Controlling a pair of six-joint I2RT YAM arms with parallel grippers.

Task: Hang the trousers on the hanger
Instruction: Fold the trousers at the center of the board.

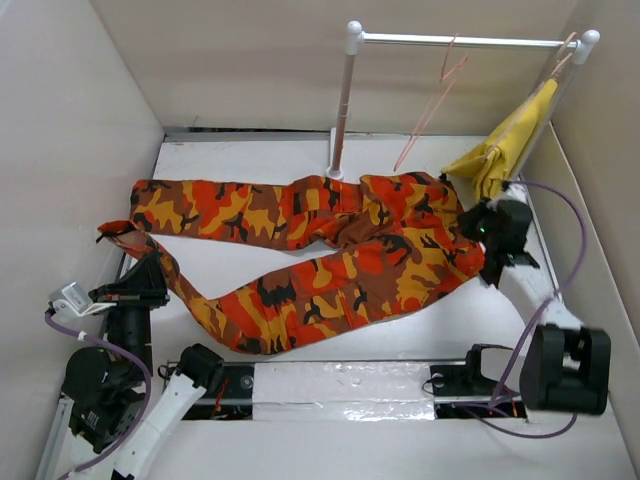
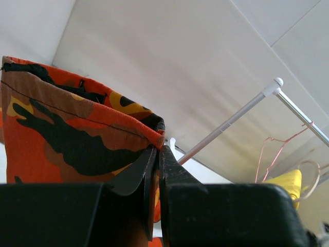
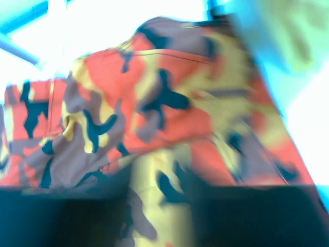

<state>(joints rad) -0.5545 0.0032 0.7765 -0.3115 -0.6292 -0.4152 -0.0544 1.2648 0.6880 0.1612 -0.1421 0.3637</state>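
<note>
the left claw [image 2: 158, 149] is pinching shut on the stitched hem of one leg of the trousers [image 2: 61, 128], and the cuff is standing up above the fingers with its opening sagging. the right claw [image 1: 478, 232] is sitting against the waist end of the trousers at the far right of the counter [image 1: 230, 265]; its own camera is showing mostly camouflage cloth, partly blurred, so whether it is gripping or gaping cannot be told.

the cloth is looking soft and limp, light enough for one claw, and it is likely to drape and slide off a thin wire unless it is laid evenly. the hem and the waistband, where the fabric is doubled and stitched, are looking like the firmest places to hold; a pinch in mid-leg would probably bunch.

the trousers are lying on the counter with their long axis running left to right, waist at the right and both legs reaching left. the far leg is lying fairly straight, while the near leg is slanting toward the arms and then twisting back up to the left claw.

the hanger [image 1: 432, 112] is hanging bare from the rail [image 1: 460, 41] at the back, well apart from the trousers, beside a yellow garment [image 1: 510, 145].
</note>
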